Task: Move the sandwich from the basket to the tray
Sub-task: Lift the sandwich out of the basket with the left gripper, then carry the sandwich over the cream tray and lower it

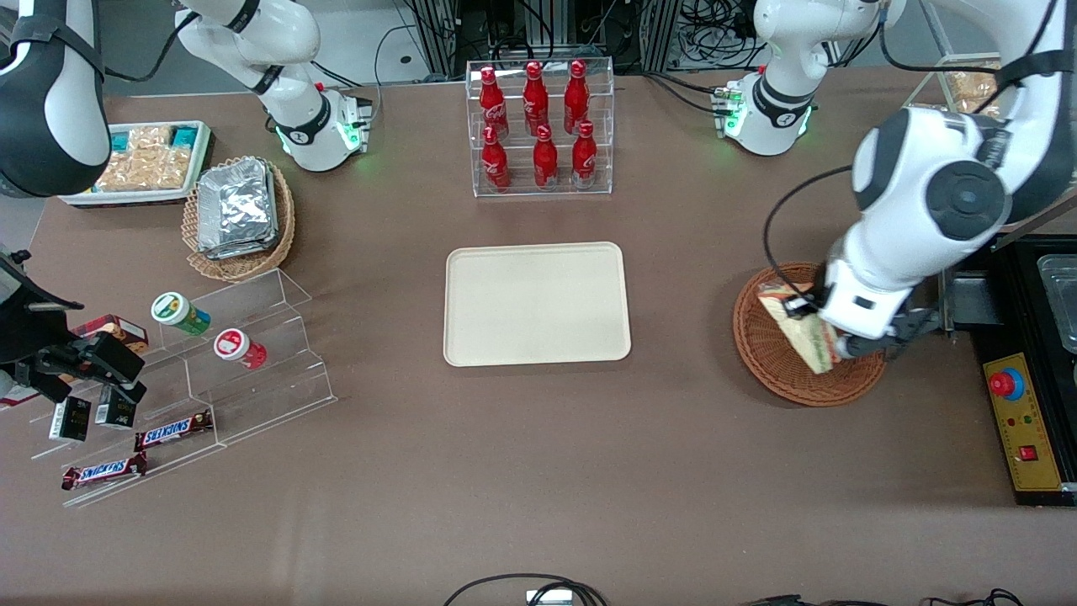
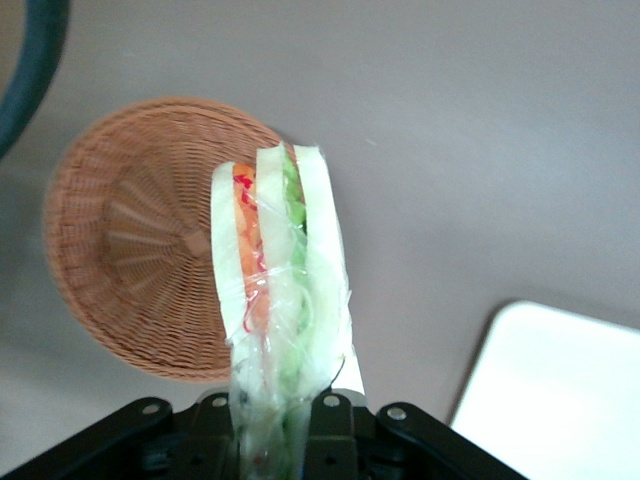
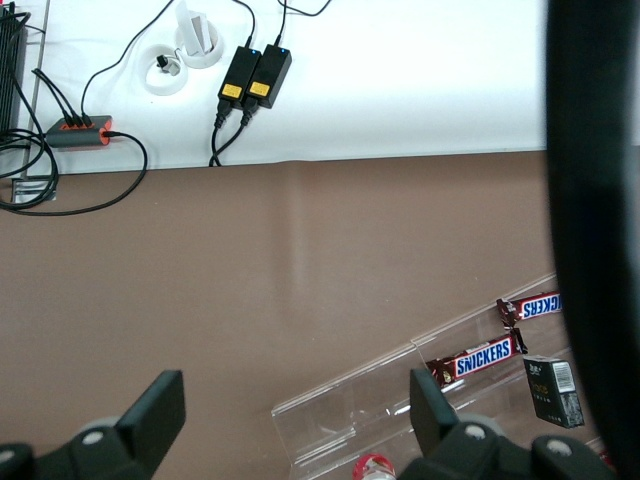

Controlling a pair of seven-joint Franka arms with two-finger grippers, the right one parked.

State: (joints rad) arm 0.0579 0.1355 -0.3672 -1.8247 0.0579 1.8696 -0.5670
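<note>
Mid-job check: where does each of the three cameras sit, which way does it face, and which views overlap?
Front view: high, facing the arms, looking down on the table; shows both arms, the gripper above the basket holding the sandwich, and the bare tray.
Left wrist view: on the working arm, looking down past the gripper at the sandwich, basket, tray.
Right wrist view: on the parked arm, over Snickers bars.
Front and left wrist views share the sandwich, basket, tray.

Clear-wrapped sandwich [image 2: 280,290] above wicker basket [image 1: 770,358], in gripper [image 1: 829,332]; cream tray [image 1: 537,303] bare.
</note>
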